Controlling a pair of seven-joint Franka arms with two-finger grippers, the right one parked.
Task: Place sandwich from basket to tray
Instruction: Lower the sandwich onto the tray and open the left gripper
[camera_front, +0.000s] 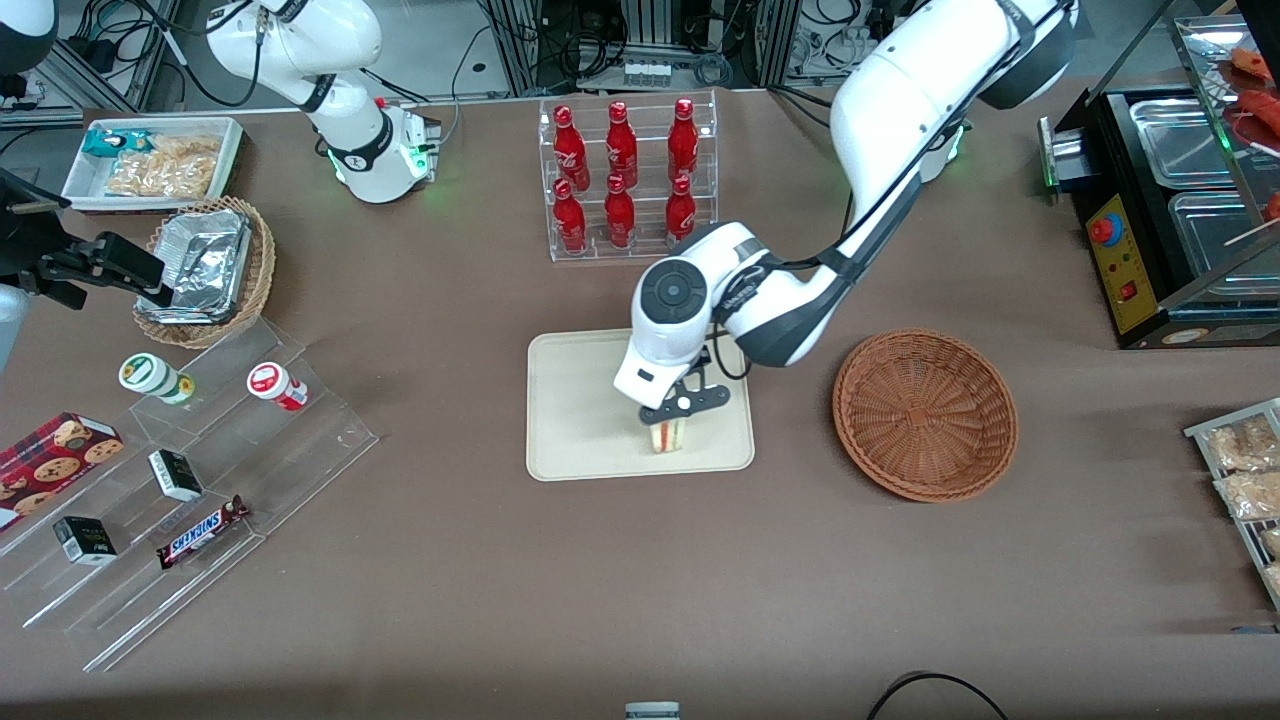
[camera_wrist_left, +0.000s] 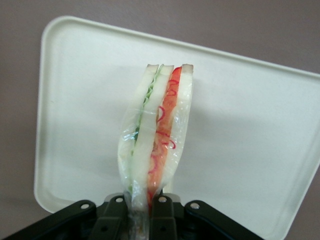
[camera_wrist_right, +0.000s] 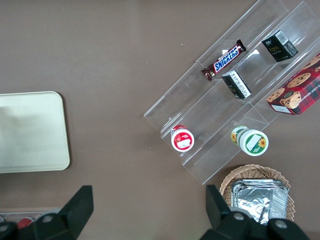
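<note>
My gripper (camera_front: 668, 425) hangs over the cream tray (camera_front: 580, 400), near the tray's middle, shut on the sandwich (camera_front: 667, 436). The wrist view shows the wrapped sandwich (camera_wrist_left: 157, 132) standing on edge between the black fingers (camera_wrist_left: 162, 215), its red and green filling layers facing the camera, with the tray (camera_wrist_left: 240, 130) under it. Whether the sandwich touches the tray I cannot tell. The reddish-brown basket (camera_front: 925, 413) sits empty beside the tray, toward the working arm's end of the table.
A clear rack of red bottles (camera_front: 625, 178) stands farther from the front camera than the tray. Clear stepped shelves with snacks (camera_front: 180, 480) and a tan basket holding a foil container (camera_front: 205, 268) lie toward the parked arm's end. A black food warmer (camera_front: 1170, 210) stands at the working arm's end.
</note>
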